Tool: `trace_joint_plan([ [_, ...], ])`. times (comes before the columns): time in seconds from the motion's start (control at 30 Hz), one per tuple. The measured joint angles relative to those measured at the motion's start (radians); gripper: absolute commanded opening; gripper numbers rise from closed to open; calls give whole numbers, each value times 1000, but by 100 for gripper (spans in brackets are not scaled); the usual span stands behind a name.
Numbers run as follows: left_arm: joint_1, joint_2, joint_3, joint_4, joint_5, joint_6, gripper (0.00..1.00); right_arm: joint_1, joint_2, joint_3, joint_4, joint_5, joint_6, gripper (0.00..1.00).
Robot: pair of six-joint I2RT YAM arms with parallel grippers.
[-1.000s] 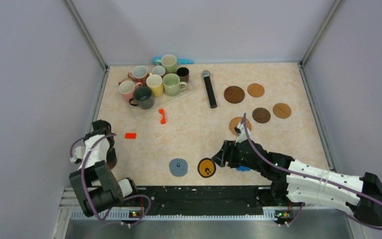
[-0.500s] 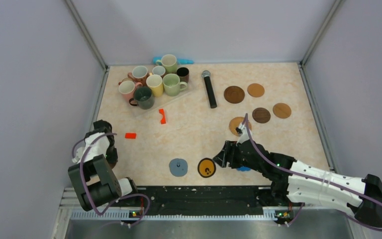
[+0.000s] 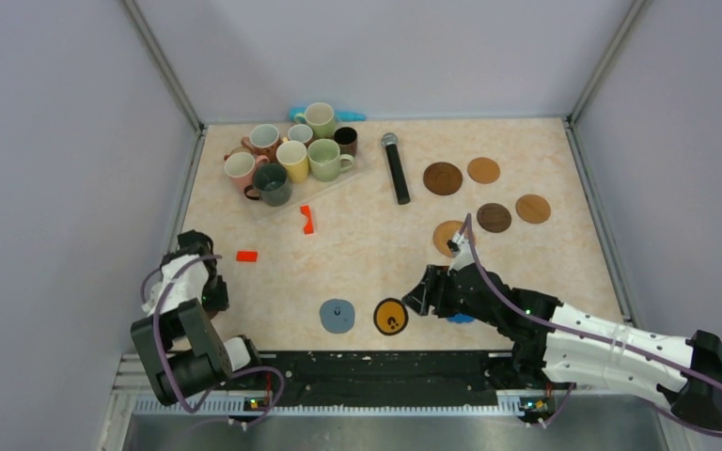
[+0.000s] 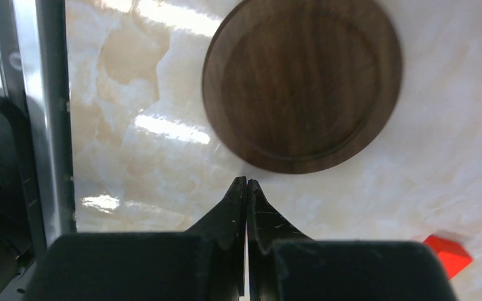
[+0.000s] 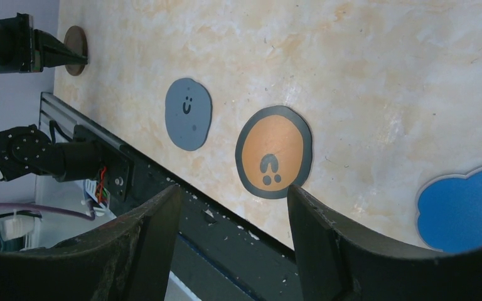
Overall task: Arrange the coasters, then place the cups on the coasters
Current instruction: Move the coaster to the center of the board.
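Observation:
Several cups (image 3: 287, 150) stand bunched at the far left. Brown coasters (image 3: 494, 217) lie scattered at the right. A grey-blue coaster (image 3: 337, 315) and a black-and-yellow coaster (image 3: 391, 316) lie near the front edge. My right gripper (image 3: 414, 299) hovers open just right of them, its jaws (image 5: 233, 188) empty above the black-and-yellow coaster (image 5: 273, 152). A blue scalloped coaster (image 5: 464, 207) lies beside it. My left gripper (image 4: 246, 182) is shut on nothing, its tips just short of a dark brown coaster (image 4: 301, 81) at the left edge.
A black microphone (image 3: 396, 167) lies at the back centre. Two small red pieces (image 3: 246, 256) (image 3: 306, 219) lie left of centre. A metal rail (image 4: 34, 119) borders the table close to my left gripper. The black base bar (image 3: 376, 366) runs along the front.
My left arm has shifted slightly near the left edge, still shut. The right arm has barely moved and stays open.

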Motion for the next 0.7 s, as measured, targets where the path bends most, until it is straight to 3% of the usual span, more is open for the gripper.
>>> trace_joint_plan([
  [0.27, -5, -119, -64, -27, 95, 11, 0, 0, 39, 0, 23, -8, 0, 63],
  [0.5, -2, -157, 32, -37, -77, -4, 0, 0, 48, 0, 23, -20, 0, 63],
  [0.7, 21, -92, 61, -34, -156, -5, 0, 0, 19, 0, 21, -18, 0, 62],
])
